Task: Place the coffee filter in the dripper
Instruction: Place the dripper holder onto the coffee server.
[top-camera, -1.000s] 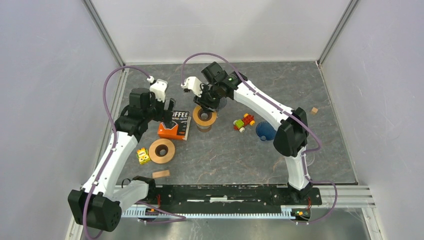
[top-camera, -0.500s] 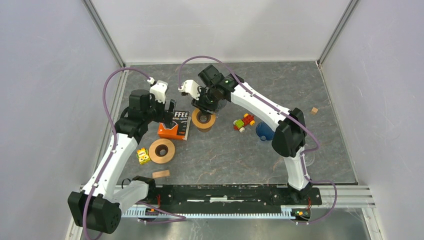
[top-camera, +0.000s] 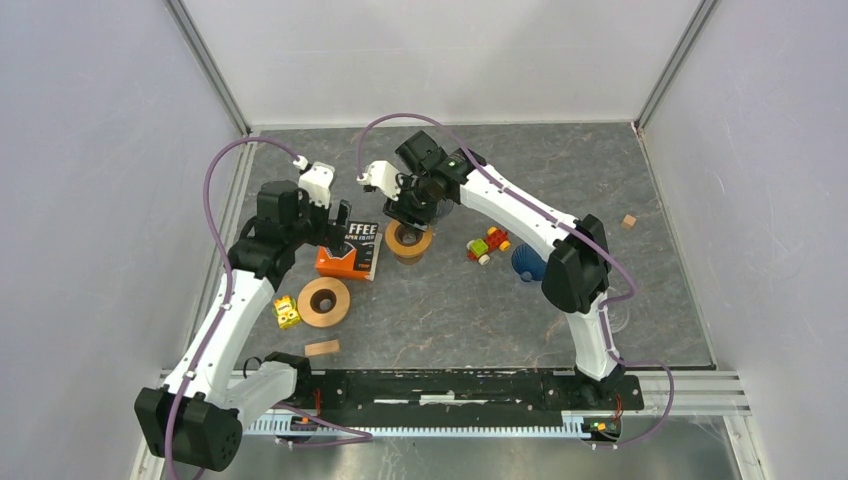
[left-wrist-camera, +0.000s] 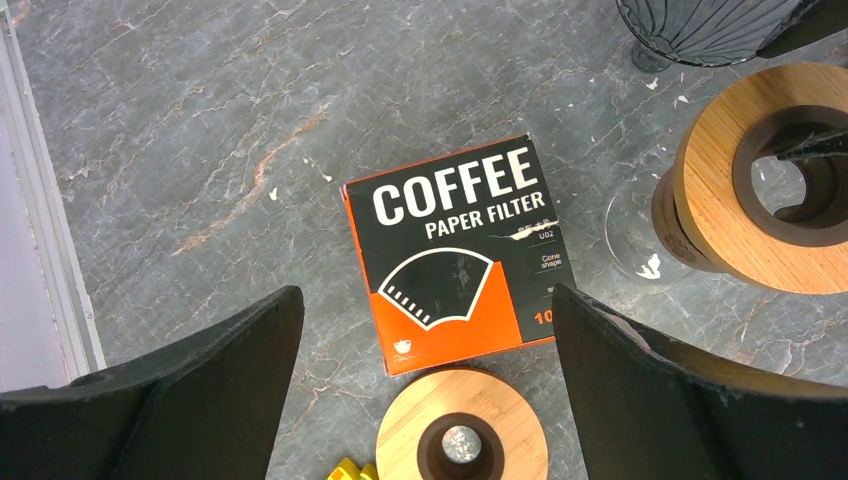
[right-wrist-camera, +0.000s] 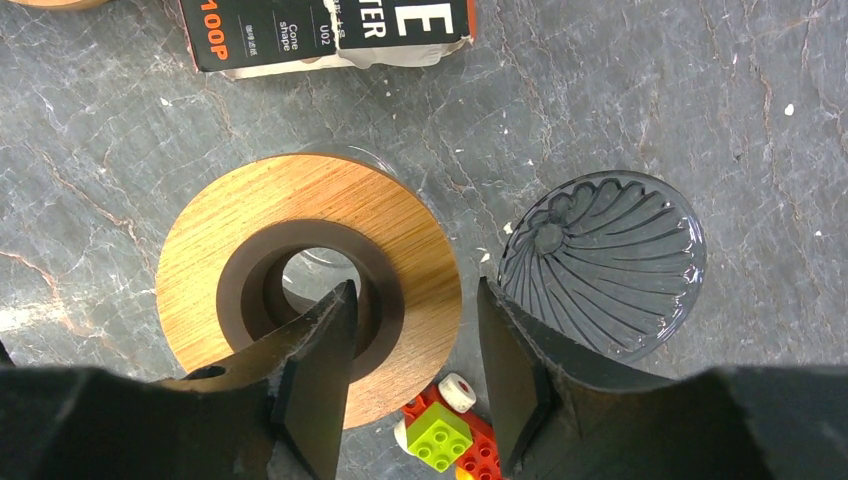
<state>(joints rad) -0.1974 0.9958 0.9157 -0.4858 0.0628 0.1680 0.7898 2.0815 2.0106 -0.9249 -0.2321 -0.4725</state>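
Dripper (right-wrist-camera: 610, 260) near wooden ring (right-wrist-camera: 400, 240) rim

The only lettering I can read is on the flat orange-and-black cardboard box (left-wrist-camera: 455, 255). Big white capitals across its black top say "COFFEE", with "PAPER FILTER" in smaller capitals beneath. A small panel near the right edge reads "U02" and "Cone shape". Near one corner stands "100P", whole only in the right wrist view. From overhead just "FFEE" of the big word shows.
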